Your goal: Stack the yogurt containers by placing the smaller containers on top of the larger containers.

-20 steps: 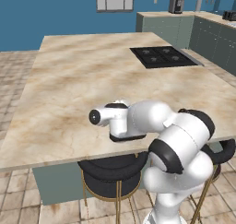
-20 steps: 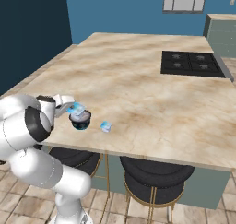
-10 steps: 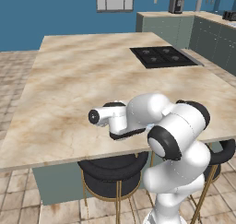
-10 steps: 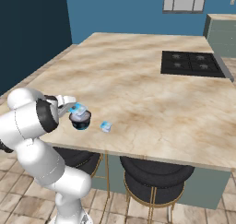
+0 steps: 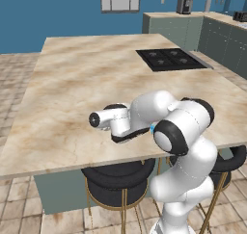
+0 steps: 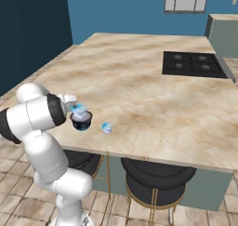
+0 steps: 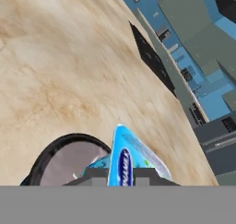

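Gripper point(image 7: 120, 181) clamped on small blue piece point(image 7: 131, 161), poised just over dark cup point(image 7: 69, 161); release pending; another pale-blue piece point(image 6: 107, 128) lying beyond

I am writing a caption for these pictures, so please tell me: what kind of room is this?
It looks like a home kitchen, computer-rendered. A large marble-topped island carries a built-in black cooktop, round stools are tucked under its near edge, and green-grey cabinets with small appliances stand along the blue back wall.
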